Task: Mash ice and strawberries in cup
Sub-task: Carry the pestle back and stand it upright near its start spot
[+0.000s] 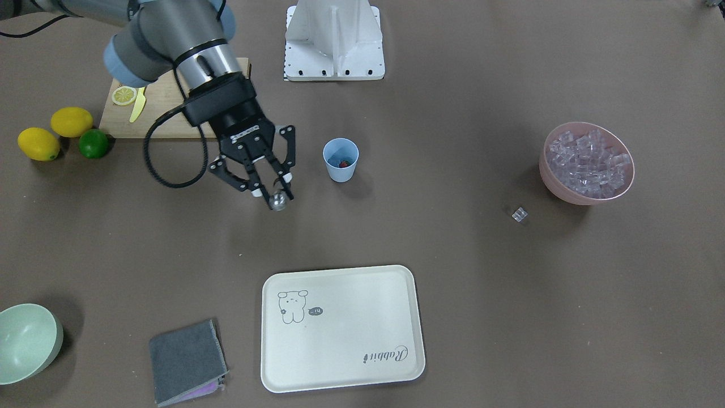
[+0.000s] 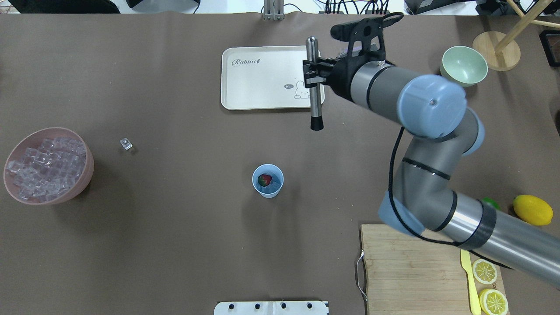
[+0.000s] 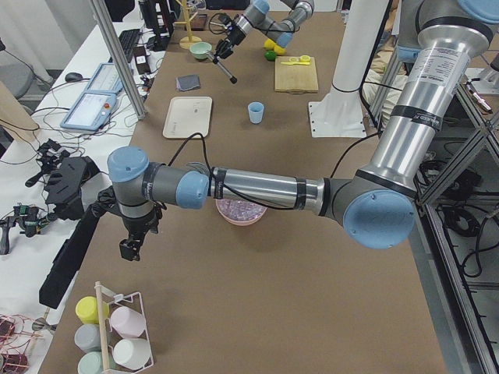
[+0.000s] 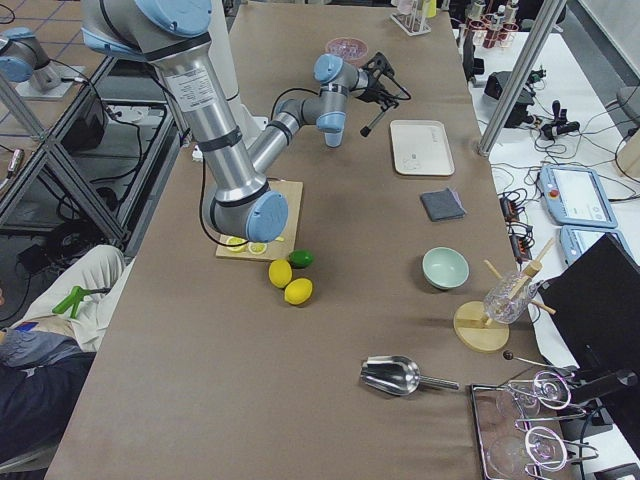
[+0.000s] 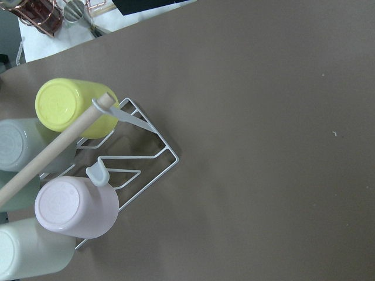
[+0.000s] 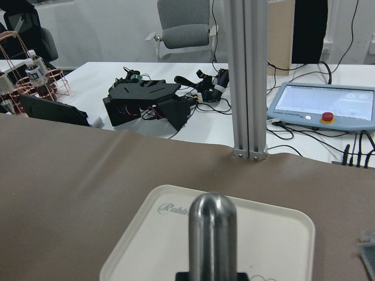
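Overhead exterior view shows the right end effector (image 2: 311, 74) clamped across the upper shaft of a steel muddler (image 2: 313, 103). The muddler is tilted, with its black head lowest, and is held in the air near the corner of the cream tray (image 2: 245, 94), well apart from the cup (image 2: 267, 180). The cup stands upright on the brown surface (image 2: 175, 245), near its middle, with the strawberry (image 2: 264, 179) inside. Whether any ice lies beside the berry is too small to tell. Most of the ice (image 2: 43, 164) fills the pink bowl (image 2: 83, 183), and one stray cube (image 2: 126, 143) sits alone on the surface.

The left end effector (image 3: 129, 248) hangs far off by a rack of cups (image 3: 117, 343). I cannot tell whether it is open or closed.

The cup looks light and thin-walled, so it is likely to skid or tip under a downward press, and nothing steadies it. A hold around its wall just below the rim would suit. The cubes look hard and slick and may squirt aside. The polished muddler shaft may slip under load, so the grip must be firm.
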Controlling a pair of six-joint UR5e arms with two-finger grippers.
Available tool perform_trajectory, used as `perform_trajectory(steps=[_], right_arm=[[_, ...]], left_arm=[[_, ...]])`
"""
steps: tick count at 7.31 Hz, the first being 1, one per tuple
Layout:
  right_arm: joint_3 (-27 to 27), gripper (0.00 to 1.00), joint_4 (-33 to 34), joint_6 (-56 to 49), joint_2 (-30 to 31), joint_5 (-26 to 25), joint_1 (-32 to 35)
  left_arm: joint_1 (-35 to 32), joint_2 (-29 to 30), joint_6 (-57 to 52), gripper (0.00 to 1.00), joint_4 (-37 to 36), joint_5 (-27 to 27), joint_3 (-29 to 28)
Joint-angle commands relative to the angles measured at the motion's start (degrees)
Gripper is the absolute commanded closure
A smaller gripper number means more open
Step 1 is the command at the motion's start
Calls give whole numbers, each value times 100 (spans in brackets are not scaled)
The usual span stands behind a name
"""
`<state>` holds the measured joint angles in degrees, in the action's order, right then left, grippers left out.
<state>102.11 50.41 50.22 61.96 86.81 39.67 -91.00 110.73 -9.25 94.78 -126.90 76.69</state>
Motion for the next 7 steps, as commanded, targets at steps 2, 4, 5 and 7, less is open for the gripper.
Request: perform_trajectory(steps=[2, 4, 5, 7], right_arm=[[-480, 100, 21, 216, 737, 1932, 1242], [-1067, 100, 21, 207, 1185, 3092, 1771], [-1393, 100, 30, 216, 1231, 3157, 1790], [-2097, 100, 30, 207, 1214, 3219, 1773]], left_arm=[[39, 19, -15, 4, -3, -158, 346], [48, 124, -33, 4, 14, -676, 381], [48, 203, -24, 4, 241, -713, 382], [91, 308, 81, 4, 726, -757, 233]])
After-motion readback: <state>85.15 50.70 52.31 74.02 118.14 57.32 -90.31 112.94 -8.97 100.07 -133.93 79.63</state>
